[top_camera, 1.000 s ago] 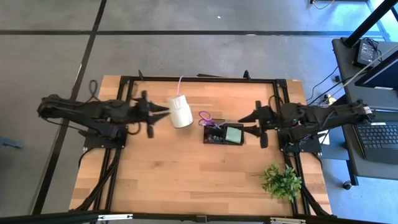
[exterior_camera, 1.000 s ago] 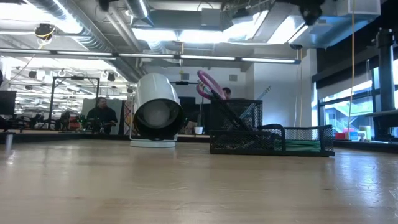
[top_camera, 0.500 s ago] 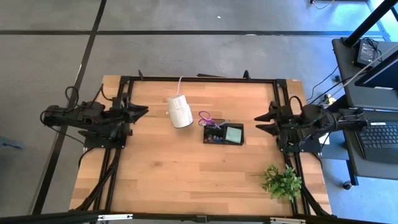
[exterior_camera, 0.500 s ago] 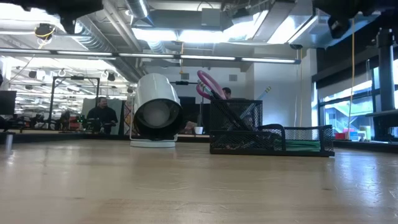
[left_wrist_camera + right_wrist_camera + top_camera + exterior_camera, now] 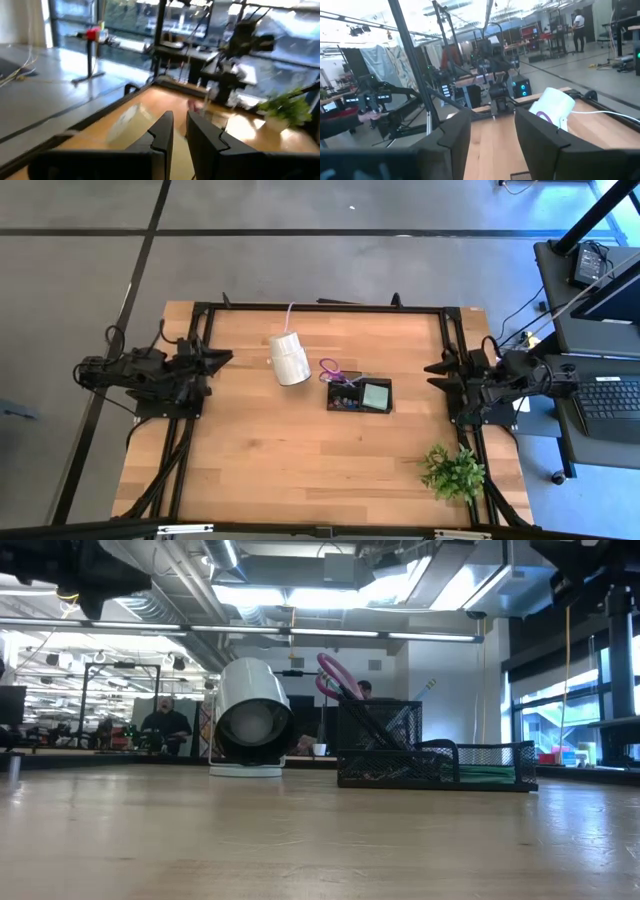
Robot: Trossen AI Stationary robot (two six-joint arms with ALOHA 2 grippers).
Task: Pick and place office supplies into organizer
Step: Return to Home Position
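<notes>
table (image 5: 300, 470): pale wood, matt | organizer (image 5: 490, 755): black wire mesh

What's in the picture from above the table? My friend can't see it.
A black organizer holding purple scissors and a green sticky-note pad sits in the middle of a wooden table. A white lamp stands beside it, and a leafy plant stands near one corner. The left tool and right tool rest at opposite table edges.

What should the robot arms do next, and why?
Probably tuck both arms in at their sides and stop. The scissors and green pad sit in the organizer, and I see no supplies lying outside it. The left gripper and the open right gripper are at the table's edges, far from it.
</notes>
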